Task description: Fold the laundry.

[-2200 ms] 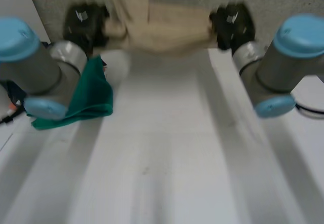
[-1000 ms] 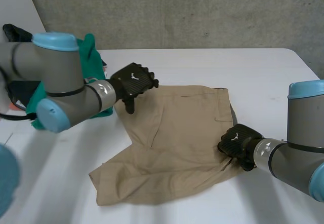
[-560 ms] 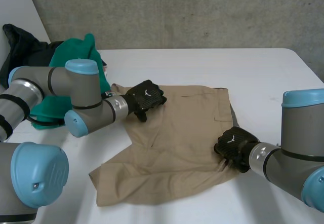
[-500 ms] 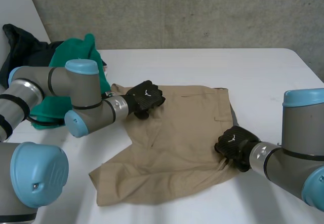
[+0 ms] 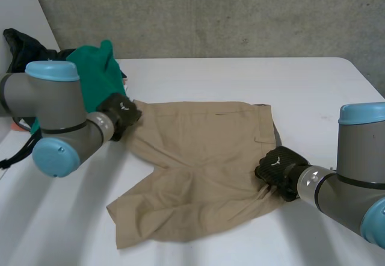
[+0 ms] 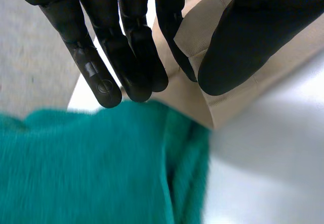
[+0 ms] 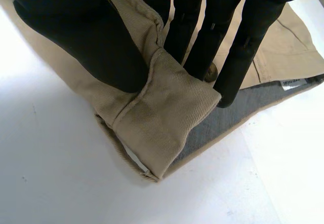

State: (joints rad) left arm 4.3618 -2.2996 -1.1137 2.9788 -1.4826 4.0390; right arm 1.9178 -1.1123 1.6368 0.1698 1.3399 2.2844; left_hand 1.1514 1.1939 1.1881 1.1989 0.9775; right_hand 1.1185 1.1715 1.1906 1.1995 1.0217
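Khaki shorts point(image 5: 204, 157) lie spread on the white table point(image 5: 240, 73), legs towards the left. My left hand point(image 5: 120, 111) is at the shorts' far left corner, beside the green garment. In the left wrist view its fingers point(image 6: 131, 46) and thumb pinch a fold of the khaki cloth point(image 6: 200, 29). My right hand point(image 5: 278, 165) is at the shorts' right edge. In the right wrist view its thumb point(image 7: 86, 36) and fingers pinch a folded-over piece of the waistband point(image 7: 162, 117), whose grey lining shows.
A green garment point(image 5: 96, 73) lies at the table's far left, right behind my left hand and under its fingertips point(image 6: 101, 168). A black garment point(image 5: 24, 43) lies behind the green one. A grey wall stands behind the table.
My left hand moved from the shorts' upper middle to their far left corner. The right hand kept its grip and came down to the table.
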